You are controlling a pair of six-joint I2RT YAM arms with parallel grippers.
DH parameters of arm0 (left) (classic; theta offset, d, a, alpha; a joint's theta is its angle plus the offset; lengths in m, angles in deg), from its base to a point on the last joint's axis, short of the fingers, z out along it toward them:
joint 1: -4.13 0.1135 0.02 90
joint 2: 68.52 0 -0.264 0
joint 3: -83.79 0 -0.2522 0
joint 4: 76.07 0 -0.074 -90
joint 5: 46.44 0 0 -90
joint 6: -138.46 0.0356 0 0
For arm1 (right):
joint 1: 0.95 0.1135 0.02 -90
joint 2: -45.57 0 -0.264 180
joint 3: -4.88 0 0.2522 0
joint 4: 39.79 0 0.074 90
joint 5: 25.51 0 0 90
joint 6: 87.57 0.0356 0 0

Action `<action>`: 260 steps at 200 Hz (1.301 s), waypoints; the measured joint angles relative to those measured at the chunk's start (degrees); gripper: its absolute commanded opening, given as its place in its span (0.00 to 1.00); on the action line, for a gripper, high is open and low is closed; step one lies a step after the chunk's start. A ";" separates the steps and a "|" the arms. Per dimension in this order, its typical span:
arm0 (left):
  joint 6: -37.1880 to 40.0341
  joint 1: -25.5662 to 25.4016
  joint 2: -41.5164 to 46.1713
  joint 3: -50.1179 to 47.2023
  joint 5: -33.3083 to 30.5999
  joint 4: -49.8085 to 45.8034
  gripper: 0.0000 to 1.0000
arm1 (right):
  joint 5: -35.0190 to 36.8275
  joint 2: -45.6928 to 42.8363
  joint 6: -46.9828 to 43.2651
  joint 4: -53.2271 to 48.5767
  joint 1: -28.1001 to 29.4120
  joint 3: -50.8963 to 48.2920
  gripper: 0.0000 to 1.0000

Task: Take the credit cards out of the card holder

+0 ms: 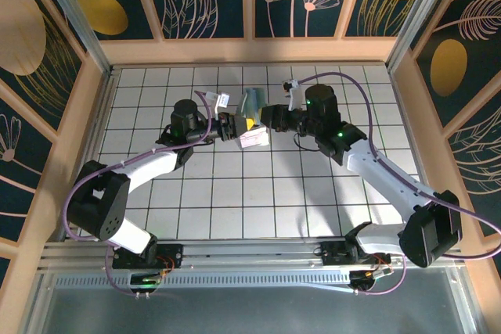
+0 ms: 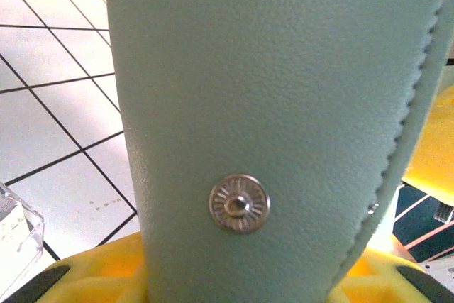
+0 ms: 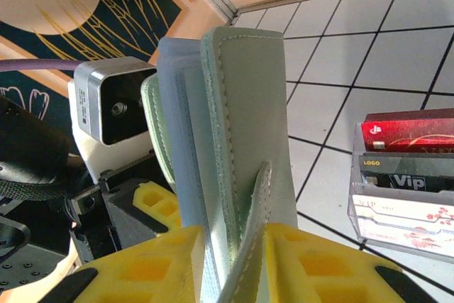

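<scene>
Grained grey-green card holder (image 2: 284,69) bears a round metal snap (image 2: 239,203)

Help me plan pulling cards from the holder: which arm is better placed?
Probably right: the right gripper faces the card holder's layered edge, where pockets could be reached; the left gripper faces its flat cover.

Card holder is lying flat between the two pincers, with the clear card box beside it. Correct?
Not flat: the right wrist view shows the card holder standing upright between the left pincer and right pincer. The clear card box is beside it.
</scene>
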 measured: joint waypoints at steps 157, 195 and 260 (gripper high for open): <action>-1.68 -0.07 1.86 -0.02 1.99 3.23 0.80 | -1.77 0.04 0.04 3.17 -1.07 -0.72 0.09; -1.77 -0.07 1.86 -0.02 1.20 3.17 0.90 | -0.15 0.04 -0.50 -0.50 -1.07 -0.50 0.08; -2.58 -0.04 0.61 2.14 0.87 3.13 0.57 | 4.50 0.04 -1.97 -7.76 -0.92 3.13 0.08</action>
